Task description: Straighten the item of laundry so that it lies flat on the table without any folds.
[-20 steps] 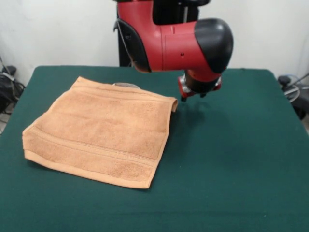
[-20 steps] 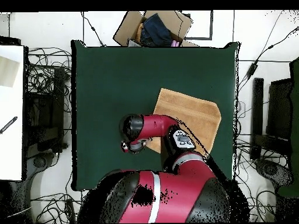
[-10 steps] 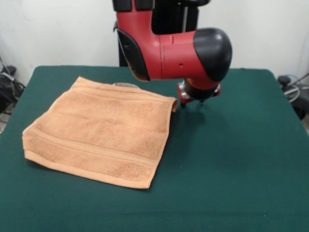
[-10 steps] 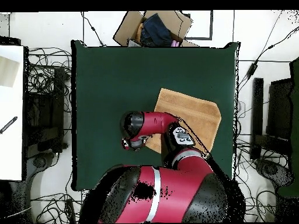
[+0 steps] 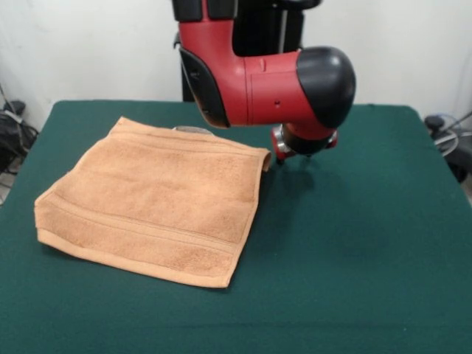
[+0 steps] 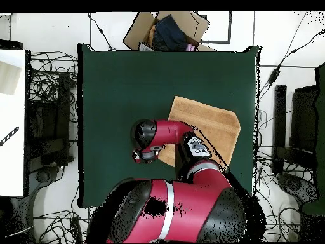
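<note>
The item of laundry is a light orange-tan towel lying on the left half of the dark green table. It looks doubled over, with a band stripe near its front hem. Its far right corner curls up slightly. My gripper hangs low under the red and black wrist, just right of that raised corner, with a small gap between them. Its state is hidden by the wrist. From overhead, the towel lies right of centre on the table, and the gripper sits off its lower left corner.
An open cardboard box holding dark cloth stands just beyond the table's top edge in the overhead view. Cables and black equipment surround the table. A white surface lies to the left.
The arm has shifted slightly, and the gripper has stayed beside the towel's corner. The towel has not moved.
</note>
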`<control>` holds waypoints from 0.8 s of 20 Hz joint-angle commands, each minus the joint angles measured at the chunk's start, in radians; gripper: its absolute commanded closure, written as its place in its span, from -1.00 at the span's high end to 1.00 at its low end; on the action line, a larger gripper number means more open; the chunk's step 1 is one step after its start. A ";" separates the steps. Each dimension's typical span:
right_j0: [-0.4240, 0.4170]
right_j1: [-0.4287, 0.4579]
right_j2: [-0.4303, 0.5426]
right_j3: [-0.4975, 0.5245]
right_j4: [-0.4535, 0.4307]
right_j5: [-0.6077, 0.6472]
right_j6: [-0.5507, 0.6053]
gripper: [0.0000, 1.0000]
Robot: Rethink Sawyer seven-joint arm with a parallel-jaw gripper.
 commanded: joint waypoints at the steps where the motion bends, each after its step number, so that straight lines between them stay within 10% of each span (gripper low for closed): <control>1: 0.000 0.072 0.107 -0.132 -0.050 -0.070 -0.076 1.00; 16: -0.038 0.112 0.196 -0.188 -0.093 -0.008 -0.200 1.00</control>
